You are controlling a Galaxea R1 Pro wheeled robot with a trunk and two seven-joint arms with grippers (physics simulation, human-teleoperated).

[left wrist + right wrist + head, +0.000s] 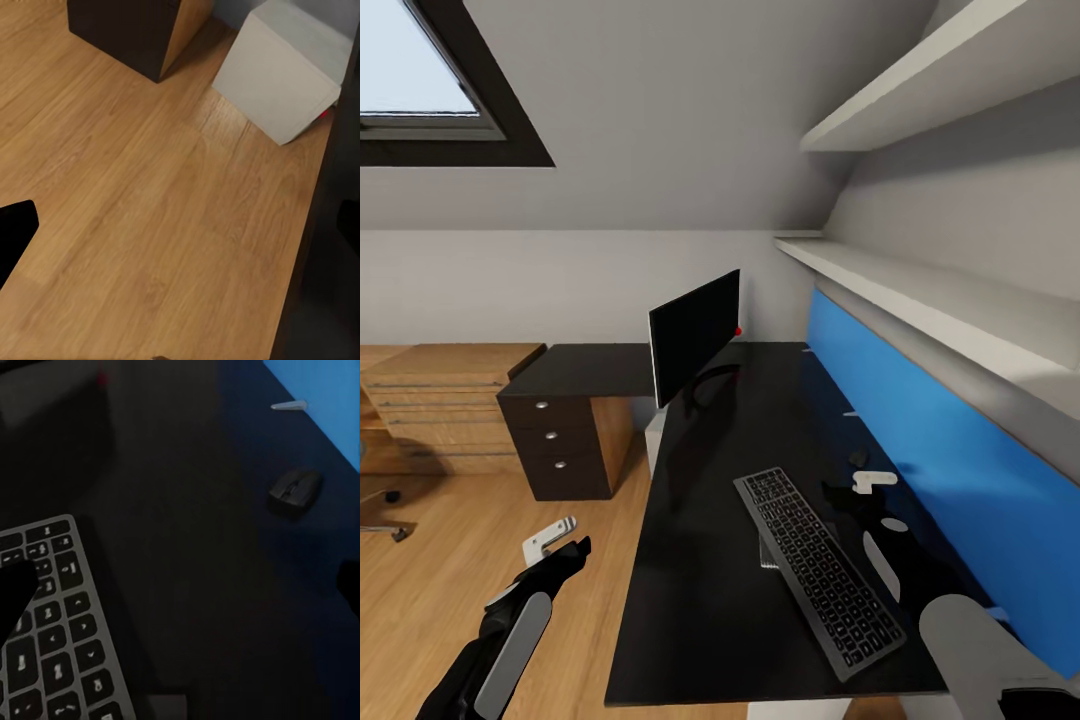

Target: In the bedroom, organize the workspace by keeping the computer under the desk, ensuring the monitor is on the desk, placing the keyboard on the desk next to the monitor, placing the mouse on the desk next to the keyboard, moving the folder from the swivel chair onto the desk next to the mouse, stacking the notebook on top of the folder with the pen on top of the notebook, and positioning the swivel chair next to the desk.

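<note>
1. The monitor (pixel 695 335) is seen upright near the far end of the desk (pixel 705 600), its red dot toward the blue wall panel (pixel 950 500); that part of the task is judged done.
2. The keyboard (pixel 820 570) lies diagonally on the desktop, nearer the front edge, well apart from the monitor. It is judged that it needs moving closer to count as next to it.
3. The mouse (pixel 294 489) rests near the desktop's wall-side edge, beside the blue panel and apart from the keyboard. A small pale stick, possibly the pen (pixel 289 406), lies further along that edge.
4. The right gripper (pixel 875 487) is held over the desktop between keyboard and mouse, probably to reach the mouse. Its fingers appear spread with nothing between them.
5. The left gripper (pixel 555 540) hangs over the floor (pixel 135 225) beside the desk's front-left edge, parked out of the way. It holds nothing; how wide it stands cannot be told.
6. The computer (pixel 281 71) stands on the floor at the desk's edge, beside the drawer unit (pixel 565 440).
</note>
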